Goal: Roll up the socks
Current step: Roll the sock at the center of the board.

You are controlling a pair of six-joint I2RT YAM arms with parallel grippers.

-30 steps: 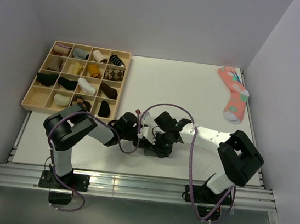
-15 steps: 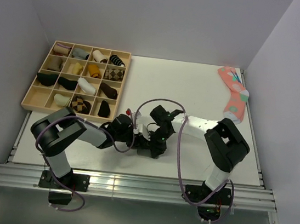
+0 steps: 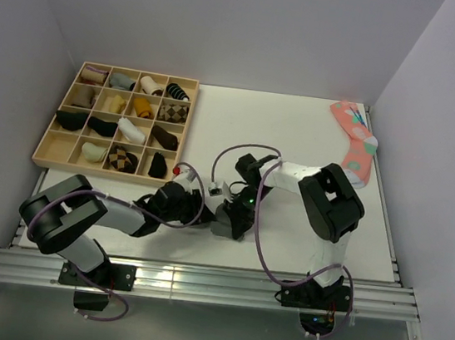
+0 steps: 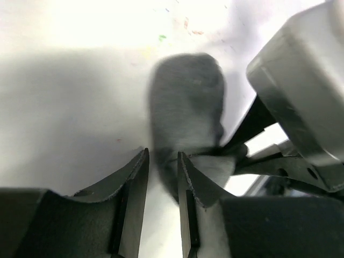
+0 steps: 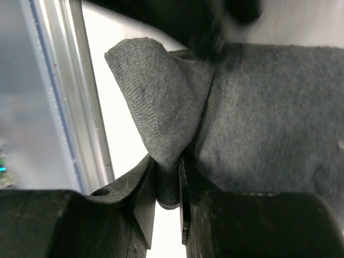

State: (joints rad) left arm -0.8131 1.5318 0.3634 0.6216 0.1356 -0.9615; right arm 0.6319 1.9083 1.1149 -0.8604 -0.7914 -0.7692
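1. The socks point(image 3: 228, 219) are found on the table point(image 3: 299, 137), close to the middle of its near edge, where the two arms meet. From above they are seen only as a dark grey lump, partly covered by the wrists.
2. The right gripper point(image 5: 167, 161) is noted as all but closed. A raised fold of the grey knit is pinched between its jaws. Beside that fold the rest of the fabric is seen lying broad and flat.
3. The left gripper point(image 4: 162, 157) is noted with its jaws a narrow slit apart. The blurred dark end of the socks lies at their mouth. Whether the fabric is gripped there or merely lies in the gap cannot be told.
4. Progress is judged as early to middle. One end is lifted and doubled over, but no tight, finished roll is seen in any view.
5. Work judged as left: the fold is to be turned along the whole length, the bundle tightened, and the cuff drawn over to lock it.
6. A wooden tray point(image 3: 44, 164) of sock rolls is noted at the far left corner, and a pink dotted sock point(image 3: 355, 145) at the far right corner. Both are well apart from the work, and neither is touched.
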